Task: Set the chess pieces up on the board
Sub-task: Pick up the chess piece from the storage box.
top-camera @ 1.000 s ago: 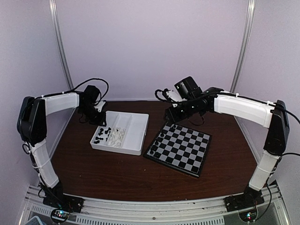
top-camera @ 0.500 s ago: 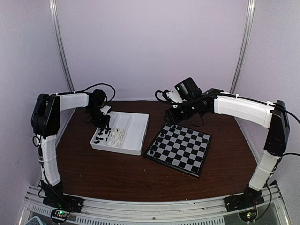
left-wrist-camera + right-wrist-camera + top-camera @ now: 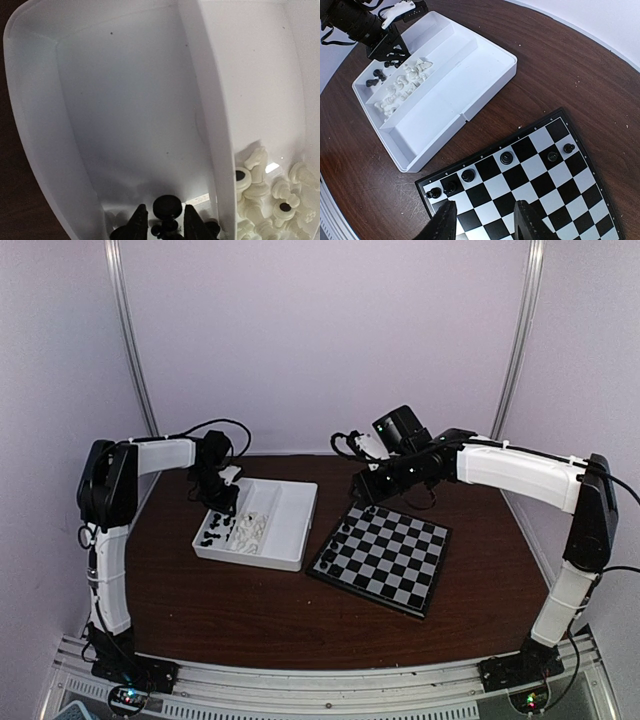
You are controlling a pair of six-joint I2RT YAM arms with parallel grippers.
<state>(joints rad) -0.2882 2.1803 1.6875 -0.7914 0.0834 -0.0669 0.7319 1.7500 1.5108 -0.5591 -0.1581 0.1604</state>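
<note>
My left gripper (image 3: 164, 207) reaches down into the left compartment of the white tray (image 3: 125, 100), still open around a black chess piece (image 3: 168, 204) whose round top shows between the tips. From above, this gripper (image 3: 222, 508) hangs over the loose black pieces (image 3: 213, 531). White pieces (image 3: 270, 195) lie piled in the middle compartment. The board (image 3: 385, 560) lies right of the tray, with several black pieces (image 3: 468, 175) along its far-left edge. My right gripper (image 3: 485, 205) hovers open over that end of the board (image 3: 540, 170), with nothing between its fingers.
The tray's (image 3: 292, 502) right compartment holds nothing. Dark wooden tabletop (image 3: 240, 605) spreads in front of the tray and board. White curtain walls close in the back and sides.
The left arm has swung right from beside the tray to over its left compartment, and its jaws have narrowed round a black piece. The right arm has not moved.
</note>
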